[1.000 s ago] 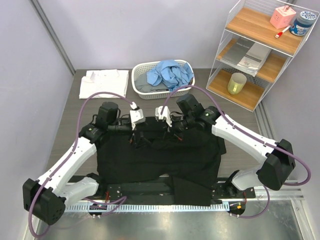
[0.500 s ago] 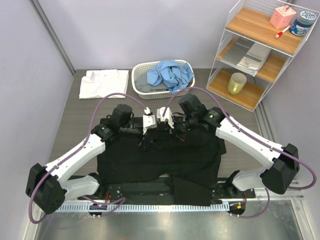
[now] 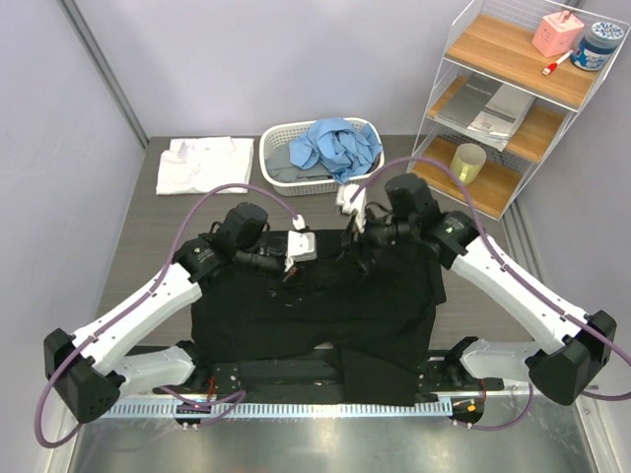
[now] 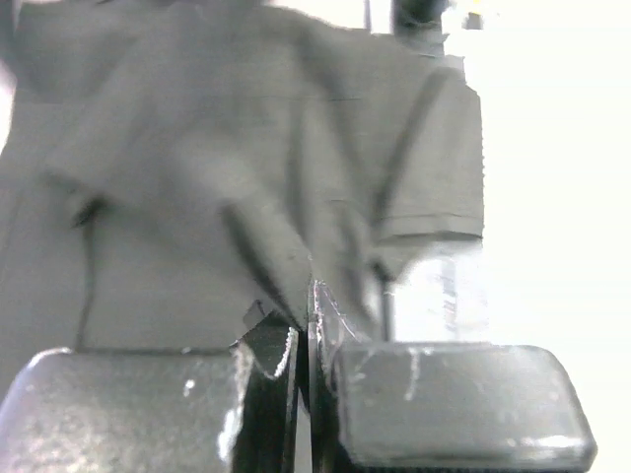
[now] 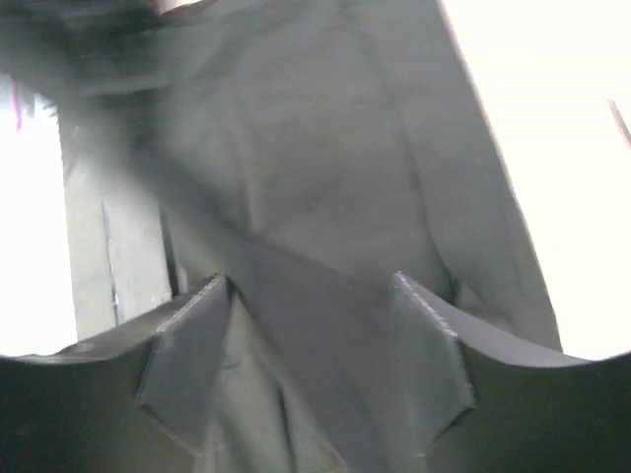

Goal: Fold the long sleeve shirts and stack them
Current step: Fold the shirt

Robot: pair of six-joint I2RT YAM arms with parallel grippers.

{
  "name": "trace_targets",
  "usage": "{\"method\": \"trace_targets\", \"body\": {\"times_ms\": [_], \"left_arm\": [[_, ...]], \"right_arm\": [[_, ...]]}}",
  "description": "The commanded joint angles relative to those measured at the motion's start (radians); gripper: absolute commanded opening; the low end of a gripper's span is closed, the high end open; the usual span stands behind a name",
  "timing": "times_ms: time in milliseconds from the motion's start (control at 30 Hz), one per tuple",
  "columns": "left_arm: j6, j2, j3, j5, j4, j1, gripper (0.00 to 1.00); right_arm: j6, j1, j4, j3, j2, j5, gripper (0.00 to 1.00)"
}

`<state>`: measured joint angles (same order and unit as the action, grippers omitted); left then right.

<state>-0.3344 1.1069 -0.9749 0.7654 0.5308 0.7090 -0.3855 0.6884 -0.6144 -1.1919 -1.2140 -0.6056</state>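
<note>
A large black long sleeve shirt [image 3: 315, 305] lies spread across the middle of the table, its lower hem hanging over the near edge. My left gripper [image 3: 285, 268] sits at the collar end and is shut on a raised fold of the black cloth [image 4: 197, 177]; the pinch shows in the left wrist view [image 4: 304, 330]. My right gripper [image 3: 358, 236] hovers over the upper right of the shirt. In the right wrist view it is open [image 5: 311, 325], with a ridge of black cloth [image 5: 325, 148] lying between the spread fingers. A folded white shirt [image 3: 204, 163] rests at the back left. A light blue shirt [image 3: 335, 145] is heaped in the basket.
A white slatted basket [image 3: 273, 148] stands at the back centre. A wire shelf unit [image 3: 513, 99] with wooden boards, a yellow cup [image 3: 466, 164] and small items stands at the back right. The arm bases and a rail run along the near edge.
My left gripper moved right along the collar and shut on a fold of the black shirt. My right gripper opened, let the cloth go, and drew back to the right.
</note>
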Motion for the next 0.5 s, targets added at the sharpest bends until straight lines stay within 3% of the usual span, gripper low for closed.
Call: {"method": "trace_targets", "body": {"times_ms": [0,167,300,467], "left_arm": [[-0.068,0.005,-0.174,-0.012,0.346,0.162,0.00],[0.067,0.070,-0.316,0.009,0.400,0.256,0.00],[-0.035,0.134,-0.418,-0.081,0.612,0.446,0.00],[-0.100,0.200,-0.473,-0.181,0.741,0.494,0.00]], "right_arm": [[0.209,-0.183,0.084,-0.020,0.013,-0.009,0.73],[0.278,-0.328,0.039,-0.040,-0.035,-0.075,0.73],[0.258,-0.372,-0.024,-0.023,-0.108,-0.100,0.72],[0.231,-0.372,-0.036,0.048,-0.169,-0.125,0.67]]}}
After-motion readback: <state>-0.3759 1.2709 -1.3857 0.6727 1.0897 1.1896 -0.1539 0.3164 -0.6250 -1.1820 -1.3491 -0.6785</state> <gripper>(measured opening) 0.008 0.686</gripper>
